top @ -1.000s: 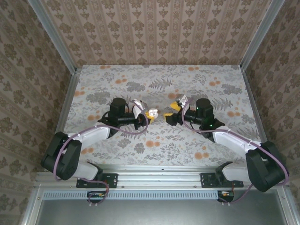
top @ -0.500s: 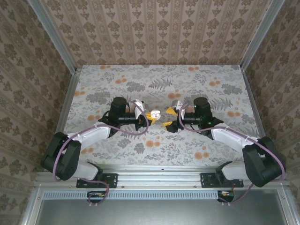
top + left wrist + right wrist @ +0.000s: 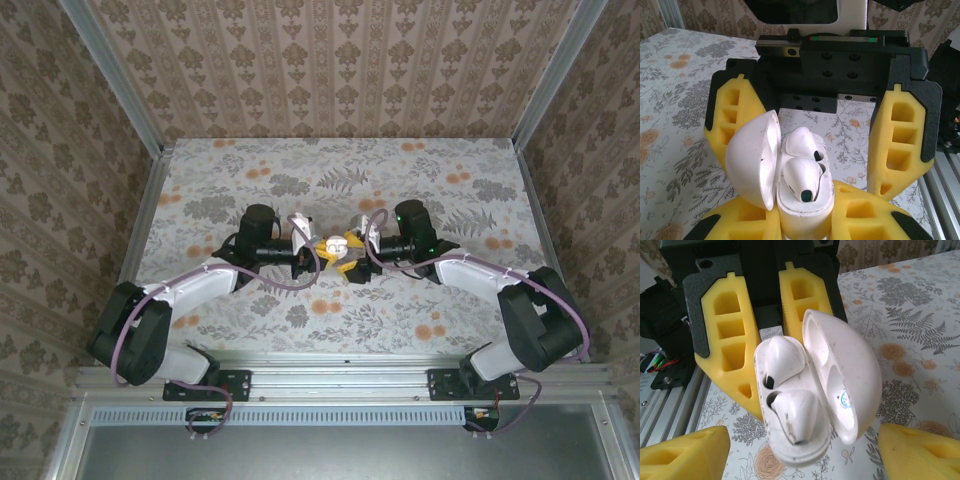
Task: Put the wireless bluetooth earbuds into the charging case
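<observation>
1. Charging case [image 3: 332, 243]: white hinged shell, standing open. In the top view it is at the middle of the table [image 3: 250, 300], between the two grippers.
2. Lid [image 3: 747, 160]: swung back on its hinge, toward 9 o'clock in the left wrist view and toward 3 o'clock in the right wrist view. Its hollow inner face is exposed.
3. Earbuds [image 3: 802, 177]: both are seated side by side in the wells of the case base, with their rounded heads above the rim. In the left wrist view one lies at 12 o'clock of the other.
4. Left gripper [image 3: 802, 220]: reaches the case from 9 o'clock in the top view. Its yellow fingers [image 3: 860, 220] are pressed against the case base from both sides, pinching it at 6 o'clock of the left wrist view.
5. Right gripper [image 3: 347, 250]: faces the case from 3 o'clock in the top view. Its yellow fingers [image 3: 680, 455] are spread wide at 7 and 5 o'clock of the right wrist view. A gap shows between each finger and the case.
6. Table: covered in a print of grey leaves and orange blossoms. Patterned walls [image 3: 330, 60] stand at 9, 12 and 3 o'clock. A metal rail [image 3: 340, 372] at 6 o'clock carries both arm bases.
</observation>
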